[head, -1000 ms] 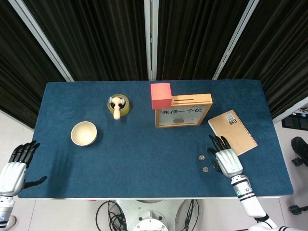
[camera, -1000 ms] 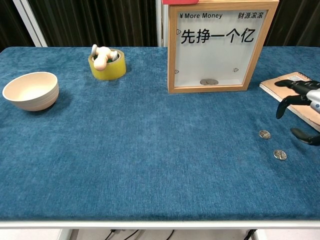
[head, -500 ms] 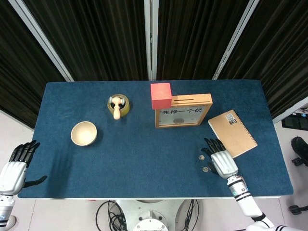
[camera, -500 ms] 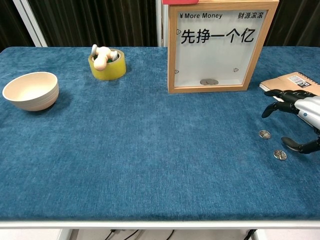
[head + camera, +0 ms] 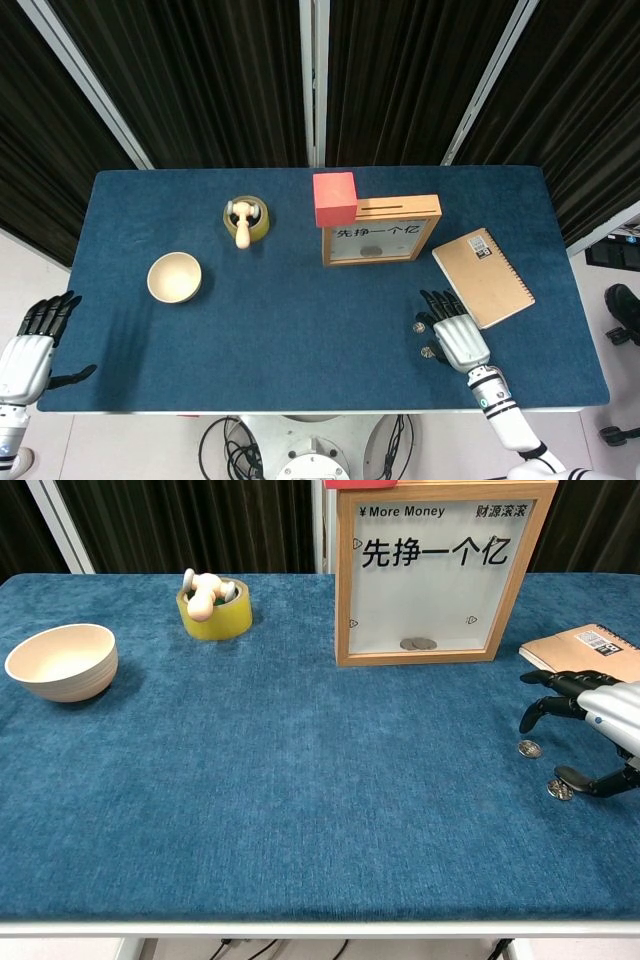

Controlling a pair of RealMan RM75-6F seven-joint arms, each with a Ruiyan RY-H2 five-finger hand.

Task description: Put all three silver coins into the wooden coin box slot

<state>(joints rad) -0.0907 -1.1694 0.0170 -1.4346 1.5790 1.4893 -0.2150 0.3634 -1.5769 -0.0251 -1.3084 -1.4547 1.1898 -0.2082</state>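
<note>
The wooden coin box [image 5: 380,230] [image 5: 432,572] stands upright at the table's far middle, with a slot along its top edge and coins [image 5: 418,644] resting behind its clear front. Two silver coins lie on the blue cloth at the near right: one [image 5: 529,748] [image 5: 420,327] farther back, one [image 5: 560,790] [image 5: 427,352] nearer. My right hand [image 5: 458,337] [image 5: 600,730] hovers open just right of them, fingers spread, thumb tip close to the nearer coin. My left hand [image 5: 30,345] rests open off the table's near left corner.
A red block [image 5: 335,199] sits at the coin box's left top. A brown notebook [image 5: 483,277] lies to the right of the box. A tape roll holding a wooden piece [image 5: 245,220] and a cream bowl [image 5: 174,277] stand on the left.
My right hand has shifted left toward the two coins, its fingers now over the farther coin and its thumb near the closer one. Left hand unchanged.
</note>
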